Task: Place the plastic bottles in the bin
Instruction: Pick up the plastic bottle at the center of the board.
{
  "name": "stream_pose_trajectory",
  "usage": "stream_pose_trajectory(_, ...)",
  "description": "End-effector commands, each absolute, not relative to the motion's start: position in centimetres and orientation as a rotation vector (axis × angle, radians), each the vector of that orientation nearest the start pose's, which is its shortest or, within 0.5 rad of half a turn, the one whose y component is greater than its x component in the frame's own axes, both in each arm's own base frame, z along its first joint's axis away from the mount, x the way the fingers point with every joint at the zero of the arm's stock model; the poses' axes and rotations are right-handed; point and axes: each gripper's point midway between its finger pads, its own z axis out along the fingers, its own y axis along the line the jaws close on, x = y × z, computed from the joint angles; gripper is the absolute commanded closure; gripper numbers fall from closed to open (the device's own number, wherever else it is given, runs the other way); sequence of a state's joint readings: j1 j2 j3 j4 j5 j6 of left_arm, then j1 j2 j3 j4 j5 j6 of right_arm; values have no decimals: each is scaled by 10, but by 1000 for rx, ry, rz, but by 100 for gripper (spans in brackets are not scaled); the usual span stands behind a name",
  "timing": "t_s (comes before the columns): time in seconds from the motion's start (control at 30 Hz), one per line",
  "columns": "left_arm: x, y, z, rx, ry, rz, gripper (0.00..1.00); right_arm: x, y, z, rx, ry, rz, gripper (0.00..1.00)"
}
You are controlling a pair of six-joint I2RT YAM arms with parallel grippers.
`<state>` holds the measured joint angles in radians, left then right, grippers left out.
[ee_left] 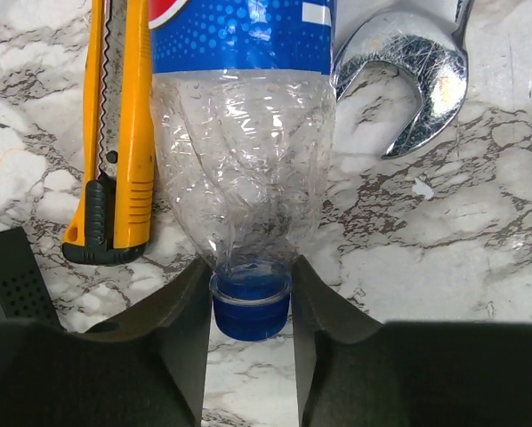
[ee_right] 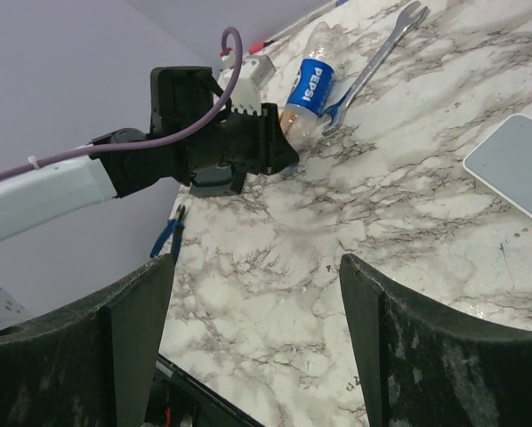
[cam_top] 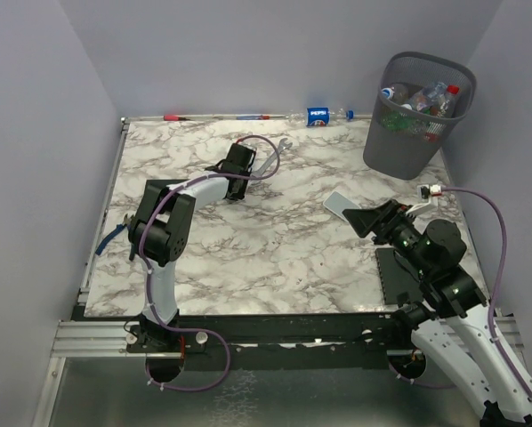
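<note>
Left tool (ee_left: 250, 307) grips cap of Pepsi bottle (ee_left: 239, 151).

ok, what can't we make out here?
Left wrist: Pepsi bottle past its label and wrench handle, cut off by the top edge.
Top external: bottle count in the bin; mesh wall and the top bottles hide the rest.

The Pepsi bottle (ee_left: 239, 133) and wrench (ee_left: 407, 76) run off the left wrist view's top; bin (cam_top: 407, 151) contents seem uncountable.
</note>
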<state>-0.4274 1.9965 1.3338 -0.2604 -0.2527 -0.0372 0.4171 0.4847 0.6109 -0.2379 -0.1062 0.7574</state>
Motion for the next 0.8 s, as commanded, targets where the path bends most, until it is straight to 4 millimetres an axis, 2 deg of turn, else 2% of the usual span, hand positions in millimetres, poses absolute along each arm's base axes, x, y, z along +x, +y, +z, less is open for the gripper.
stream_pose_trajectory(0.0,440,-155,30,368,2439,105,73,217,147,277,213,1756,951,22)
stream_pose_trajectory(0.1,438,-152,42,339,2412,105,87,216,150,279,199,1751,967,22)
stream_pose_trajectory(0.17,435,-152,61,299,2374,82,97,216,155,280,159,1756,985,21)
stream_pose_trajectory(0.2,433,-154,76,275,2340,57,100,217,159,278,136,1775,989,20)
stream_pose_trajectory(0.27,424,-163,112,243,2249,-9,100,220,168,277,82,1824,993,16)
stream_pose_trajectory(0.33,408,-181,153,221,2142,-142,100,224,179,279,36,1867,1021,12)
stream_pose_trajectory(0.37,399,-192,171,225,2088,-243,100,225,185,282,12,1871,1050,10)
stream_pose_trajectory(0.4,385,-203,198,235,2007,-365,100,226,191,288,-7,1858,1082,8)
stream_pose_trajectory(0.47,352,-224,223,295,1883,-593,100,227,201,307,-32,1799,1164,1)
stream_pose_trajectory(0.53,319,-241,246,361,1754,-788,100,226,211,324,-63,1733,1246,0)
stream_pose_trajectory(0.6,288,-251,258,405,1669,-933,100,227,221,337,-104,1675,1319,0)
stream_pose_trajectory(0.7,246,-262,265,467,1582,-1117,100,225,233,351,-180,1613,1400,0)
stream_pose_trajectory(0.77,226,-265,268,477,1545,-1216,100,222,241,358,-247,1553,1414,0)
